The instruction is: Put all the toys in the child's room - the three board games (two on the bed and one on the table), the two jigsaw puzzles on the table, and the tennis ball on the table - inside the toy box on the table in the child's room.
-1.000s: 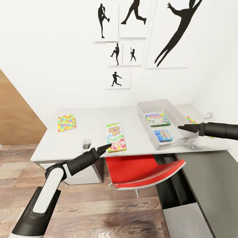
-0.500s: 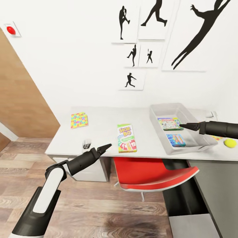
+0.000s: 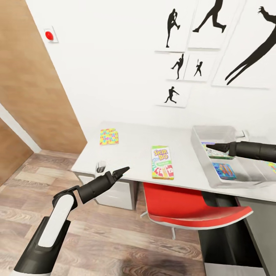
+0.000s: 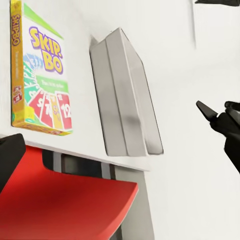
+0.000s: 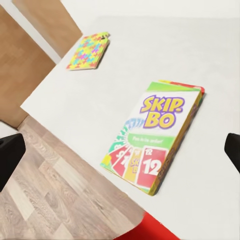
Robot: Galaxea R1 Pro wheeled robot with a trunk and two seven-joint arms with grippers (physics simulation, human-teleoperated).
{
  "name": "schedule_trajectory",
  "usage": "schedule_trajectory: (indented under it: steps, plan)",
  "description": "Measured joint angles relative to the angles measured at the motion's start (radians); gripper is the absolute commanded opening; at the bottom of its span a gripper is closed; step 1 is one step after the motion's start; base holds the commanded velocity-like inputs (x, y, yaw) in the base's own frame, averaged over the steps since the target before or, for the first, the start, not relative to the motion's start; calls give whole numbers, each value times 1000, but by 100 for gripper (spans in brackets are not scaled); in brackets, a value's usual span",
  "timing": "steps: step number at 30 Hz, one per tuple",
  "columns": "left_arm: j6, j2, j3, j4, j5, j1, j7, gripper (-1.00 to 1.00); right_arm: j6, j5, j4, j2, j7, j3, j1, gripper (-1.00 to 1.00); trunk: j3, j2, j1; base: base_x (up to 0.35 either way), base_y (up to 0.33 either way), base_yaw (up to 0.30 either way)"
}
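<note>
On the pale grey table (image 3: 134, 147) lies a Skip-Bo board game (image 3: 162, 162) (image 5: 157, 132) (image 4: 42, 82), flat and alone. A jigsaw puzzle (image 3: 109, 136) (image 5: 89, 50) sits near the table's far left corner. The grey toy box (image 3: 199, 147) (image 4: 125, 95) holds two board games, a green-edged one (image 3: 219, 153) and a blue one (image 3: 224, 171). My right gripper (image 3: 212, 146) hovers open over the box's left part, empty. My left gripper (image 3: 124, 169) hangs open and empty off the table's front edge, left of the Skip-Bo. A second puzzle's corner (image 3: 273, 165) shows past the box.
A red chair (image 3: 191, 209) is tucked under the table below the Skip-Bo. A small grey part of my left arm shows over the table's front left edge. White drawers (image 3: 115, 193) sit under the left end. Wood floor and a wooden door lie to the left.
The whole view has swung left, so the table and box sit further right in the picture. Nothing on the table has moved. Both grippers keep their pose.
</note>
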Motion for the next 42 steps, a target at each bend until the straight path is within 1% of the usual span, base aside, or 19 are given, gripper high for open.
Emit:
schedule_trajectory:
  steps: [6,12,22,29,37,42]
  plan:
    - [0,0,0,0,0,0,0,100,0,0,3,4,-13,-1,1,100,1,0,0,0,1,165]
    - [0,0,-1,0,0,-1,-2,100,-4,-1,6,6,-43,-2,3,100,1,0,0,0,76,71]
    - [1,0,-2,0,0,-1,-2,100,-6,0,12,10,-128,4,4,100,1,0,0,7,199,23]
    - [1,0,-2,0,1,-1,-3,100,-6,0,17,12,-155,5,2,100,1,0,0,46,244,7]
    - [1,0,-3,0,1,-1,-3,100,-7,2,63,13,-172,6,0,100,1,0,0,64,258,2]
    - [1,-1,-3,0,1,-1,-3,100,-20,4,124,14,-185,9,-4,100,1,0,0,70,262,1]
